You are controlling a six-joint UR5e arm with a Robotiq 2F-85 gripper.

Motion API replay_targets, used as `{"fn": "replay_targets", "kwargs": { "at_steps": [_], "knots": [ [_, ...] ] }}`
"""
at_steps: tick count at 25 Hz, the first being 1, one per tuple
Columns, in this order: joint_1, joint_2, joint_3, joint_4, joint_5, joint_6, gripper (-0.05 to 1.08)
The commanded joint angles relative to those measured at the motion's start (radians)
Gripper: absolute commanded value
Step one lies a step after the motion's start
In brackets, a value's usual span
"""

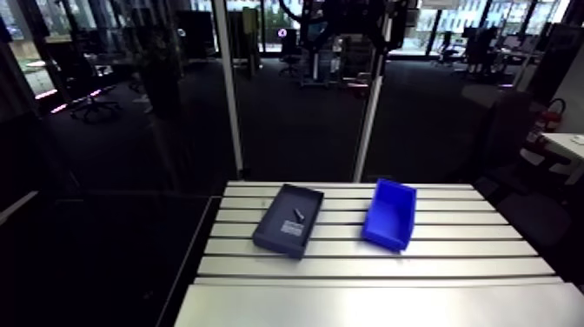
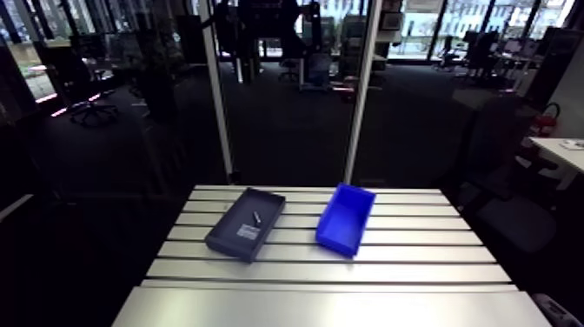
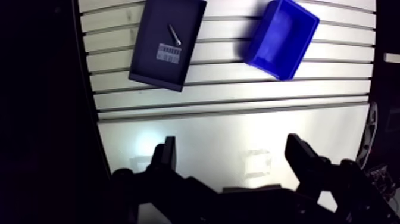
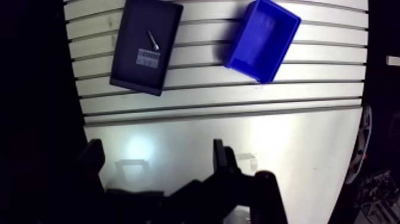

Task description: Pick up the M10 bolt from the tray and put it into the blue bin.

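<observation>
Lying in the dark tray [image 3: 152,67], the M10 bolt [image 3: 174,34] sits well ahead of the gripper [image 3: 232,146], whose fingers [image 3: 167,156] stand wide apart and empty, with the blue bin [image 3: 278,37] beside the tray.

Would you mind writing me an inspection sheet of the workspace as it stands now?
Surface: slotted aluminium table, bare metal under the gripper.
Job's things: M10 bolt lies in the dark tray, next to a white label; blue bin sits beside the tray, apart from it, nothing seen inside.
Clutter: nothing seen.
Grippers: gripper open, holding nothing, above the table's bare near part, well short of tray and bin.
Cables: nothing seen on the table.
Surroundings: two upright posts behind the table's far edge.
</observation>
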Motion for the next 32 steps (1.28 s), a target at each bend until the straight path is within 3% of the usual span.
{"fn": "replay_targets", "kwargs": {
  "at_steps": [1, 21, 26, 32],
  "knots": [
    [-0.005, 0.031, -0.068, 0.003, 0.000, 0.014, 0.00],
    [0.012, 0.046, -0.057, -0.023, -0.006, -0.014, 0.00],
    [0.035, 0.094, -0.052, -0.080, -0.011, -0.183, 0.00],
    [0.043, 0.123, 0.011, -0.203, -0.014, -0.287, 0.01]
  ]
}}
